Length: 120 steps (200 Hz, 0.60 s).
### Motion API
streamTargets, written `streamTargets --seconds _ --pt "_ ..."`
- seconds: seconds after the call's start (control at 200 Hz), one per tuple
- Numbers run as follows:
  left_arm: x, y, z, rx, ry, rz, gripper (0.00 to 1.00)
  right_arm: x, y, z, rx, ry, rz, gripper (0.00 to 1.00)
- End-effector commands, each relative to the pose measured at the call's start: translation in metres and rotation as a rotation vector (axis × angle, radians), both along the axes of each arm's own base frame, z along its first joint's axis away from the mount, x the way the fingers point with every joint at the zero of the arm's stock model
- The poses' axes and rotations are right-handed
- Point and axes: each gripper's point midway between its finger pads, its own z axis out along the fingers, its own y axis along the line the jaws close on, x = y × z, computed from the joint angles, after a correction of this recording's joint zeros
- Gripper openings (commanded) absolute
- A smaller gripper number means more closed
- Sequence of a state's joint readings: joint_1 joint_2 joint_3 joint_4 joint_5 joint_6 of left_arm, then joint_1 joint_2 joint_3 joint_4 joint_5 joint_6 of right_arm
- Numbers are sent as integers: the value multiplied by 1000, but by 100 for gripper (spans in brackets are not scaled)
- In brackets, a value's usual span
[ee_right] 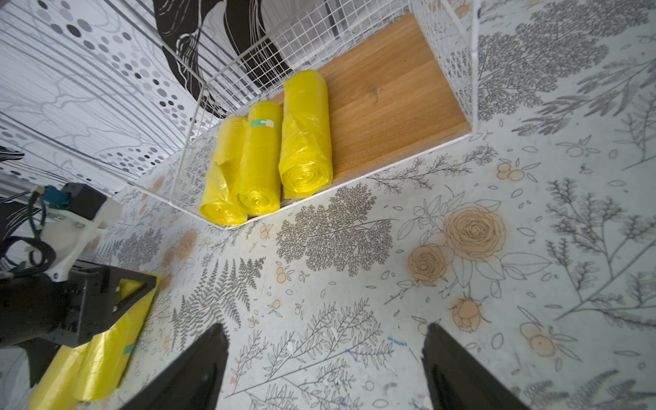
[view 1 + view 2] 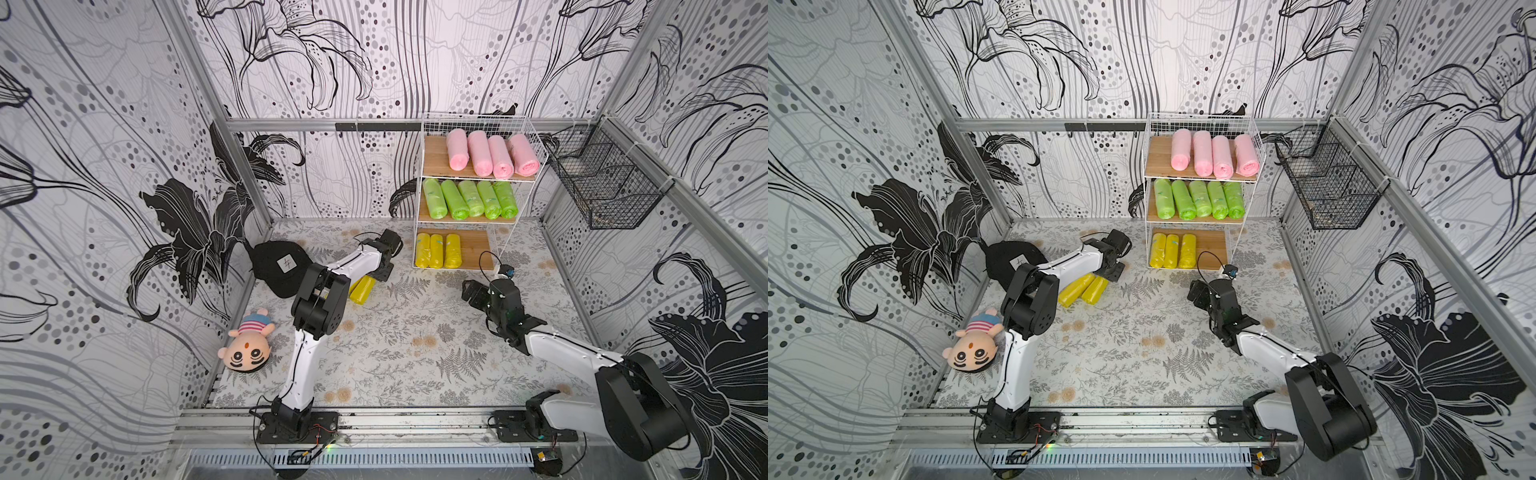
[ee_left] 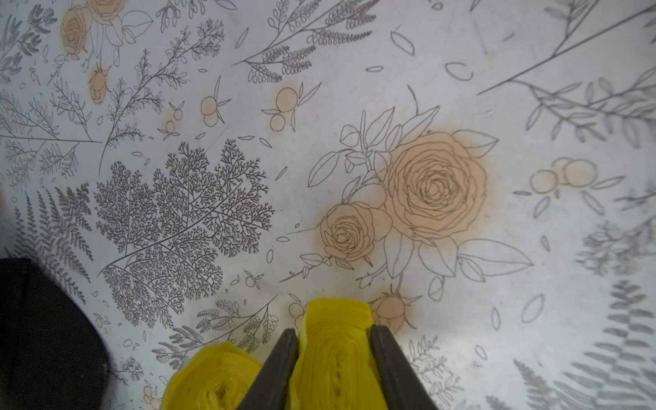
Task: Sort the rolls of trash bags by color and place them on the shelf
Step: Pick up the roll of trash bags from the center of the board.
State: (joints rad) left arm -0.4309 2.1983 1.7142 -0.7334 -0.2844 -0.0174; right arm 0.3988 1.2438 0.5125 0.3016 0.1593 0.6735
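A yellow roll (image 3: 337, 314) is pinched crosswise by the left pincer (image 3: 333, 331), its long axis aimed roughly at the shelf (image 2: 476, 249); the right pincer (image 1: 325, 326) is spread.

Three yellow rolls (image 1: 262, 156) side by side on shelf (image 1: 390, 96) board; right claw (image 1: 325, 328) spread wide over floral mat (image 1: 532, 248).
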Motion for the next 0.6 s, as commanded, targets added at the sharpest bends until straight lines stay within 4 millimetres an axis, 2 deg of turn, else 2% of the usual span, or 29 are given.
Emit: streamTargets --seconds 0.0,0.2,0.24,0.406,0.596 --pt "4 -13 60 -183 -151 38 27 -7 14 18 -11 6 101 89" --pt "-12 -28 140 -490 -350 77 22 -22 56 45 144 3 319 89" --pt "-15 -30 159 -587 -393 91 21 -26 65 51 191 0 352 90" --pt "-38 -36 217 -1053 -515 170 24 -40 108 77 373 -53 471 92" --pt "-60 -35 251 -1452 -557 287 24 -60 162 105 516 -118 588 94"
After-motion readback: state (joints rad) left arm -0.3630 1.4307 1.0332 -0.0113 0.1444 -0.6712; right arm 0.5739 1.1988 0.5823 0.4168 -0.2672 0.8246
